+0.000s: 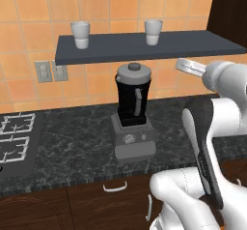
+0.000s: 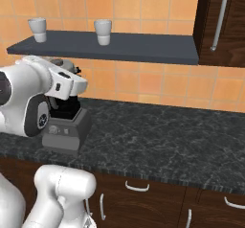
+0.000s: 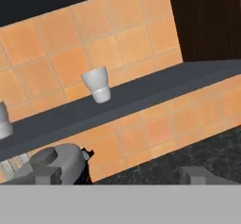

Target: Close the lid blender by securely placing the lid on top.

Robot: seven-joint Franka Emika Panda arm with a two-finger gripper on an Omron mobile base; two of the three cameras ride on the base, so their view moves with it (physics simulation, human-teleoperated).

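The blender (image 1: 131,113) stands upright on the dark stone counter (image 1: 72,147), long axis vertical, directly under the front edge of the grey shelf (image 1: 144,48). Its grey handle strip and the round dial on its base face out from the tiled wall (image 1: 29,26), toward the counter's front edge. The lid (image 1: 133,72) sits level on top of the jar, knob pointing up, close below the shelf.

The arm is folded high, to the right of the blender, its forearm running roughly level at lid height. The gripper (image 3: 120,176) is apart from the lid, its fingertips (image 3: 43,175) spread wide with nothing between them. In the hand view the lid (image 3: 59,162) lies low at left, just beside one fingertip. Two white cups (image 1: 80,34) stand on the shelf.
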